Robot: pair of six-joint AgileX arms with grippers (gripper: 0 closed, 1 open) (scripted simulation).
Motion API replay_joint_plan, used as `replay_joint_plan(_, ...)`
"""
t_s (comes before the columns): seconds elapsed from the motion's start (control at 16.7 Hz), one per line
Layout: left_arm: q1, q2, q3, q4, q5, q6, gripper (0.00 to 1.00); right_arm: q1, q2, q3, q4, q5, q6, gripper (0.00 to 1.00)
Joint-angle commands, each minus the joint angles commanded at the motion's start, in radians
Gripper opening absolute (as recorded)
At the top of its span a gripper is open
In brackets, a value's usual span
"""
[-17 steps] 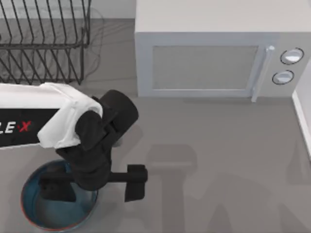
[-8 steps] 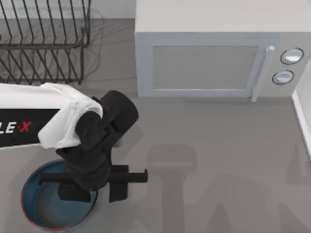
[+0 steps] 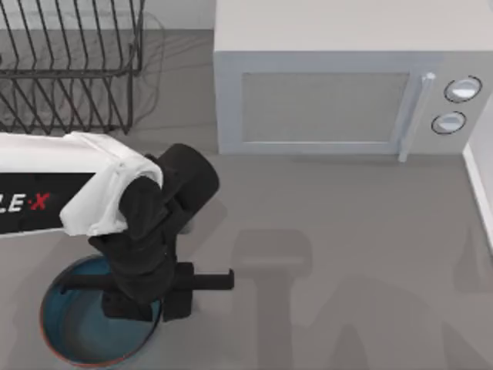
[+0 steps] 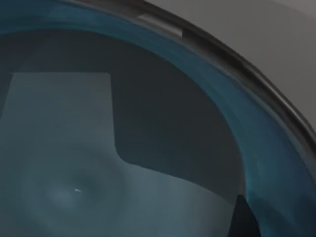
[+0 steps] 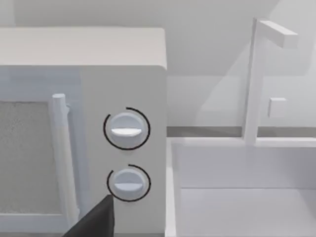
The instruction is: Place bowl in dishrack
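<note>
- The bowl (image 3: pixel 73 331) sits at the table's near left corner, well apart from the rack (image 3: pixel 69 65) at the far left.
- The left gripper (image 3: pixel 146 297) hangs over the bowl's right rim, seemingly closing on it; I cannot tell how far its jaws stand apart.
- Step in hand: the grasp. Next, a firm pinch, then a lift toward the rack.
- The microwave (image 3: pixel 339 92) stands to the right; the right arm is parked facing it.
</note>
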Motion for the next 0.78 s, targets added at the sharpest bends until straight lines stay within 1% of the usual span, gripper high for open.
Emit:
replay_joint_plan(0.3,0.0,-0.002,0.002,-0.002,0.0,0.001,0.0,0.0,0.0,0.0,0.0,0.0,0.0,1.0)
replay_joint_plan(0.42,-0.003,-0.003,0.037,-0.037,0.0,-0.001,0.0,0.0,0.0,0.0,0.0,0.0,0.0,1.0)
replay_joint_plan(0.6,-0.008,-0.013,0.163,-0.17,-0.001,-0.008,0.0,0.0,0.0,0.0,0.0,0.0,0.0,1.0)
replay_joint_plan(0.78,-0.011,-0.034,0.332,-0.382,-0.001,-0.013,0.0,0.0,0.0,0.0,0.0,0.0,0.0,1.0)
